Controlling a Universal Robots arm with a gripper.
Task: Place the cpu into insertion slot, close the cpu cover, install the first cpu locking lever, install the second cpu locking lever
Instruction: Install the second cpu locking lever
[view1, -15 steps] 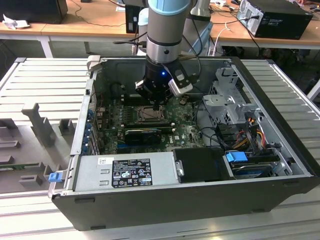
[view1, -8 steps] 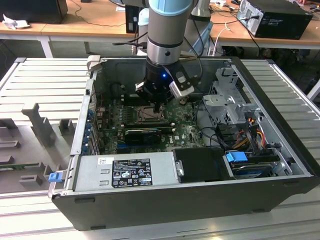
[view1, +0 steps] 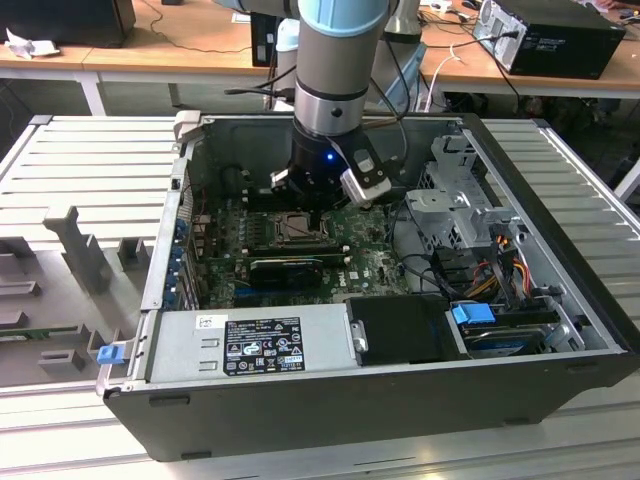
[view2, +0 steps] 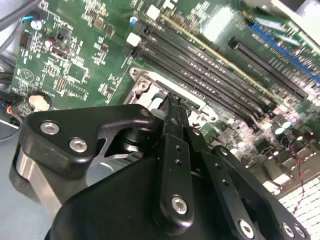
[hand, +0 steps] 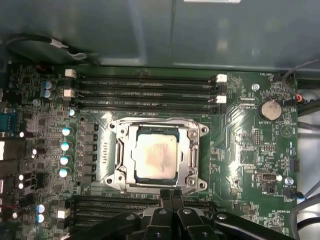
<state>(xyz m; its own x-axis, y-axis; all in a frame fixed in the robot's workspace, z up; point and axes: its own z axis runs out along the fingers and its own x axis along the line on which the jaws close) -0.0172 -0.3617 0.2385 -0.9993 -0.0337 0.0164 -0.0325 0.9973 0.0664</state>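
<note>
The silvery-grey square cpu (hand: 155, 159) sits in the black-rimmed insertion slot (hand: 131, 156), with the dull silver windowed cpu cover (hand: 192, 155) closed around it. The gripper (hand: 172, 196), fingers (hand: 166, 196) pressed together and empty, hovers just beside the cover's edge. To seat a lever well, press steadily and watch that the cover stays flat.

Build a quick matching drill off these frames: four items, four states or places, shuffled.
Items:
1. cpu
2. cpu cover
3. pincer
4. coin cell battery

States or places:
A. fingertips together at the socket's edge
B. round and silver, on the green board away from the socket
C. seated in the insertion slot, grey top showing
D. lying flat, framing the chip through its window

Pairs: 1-C, 2-D, 3-A, 4-B
</note>
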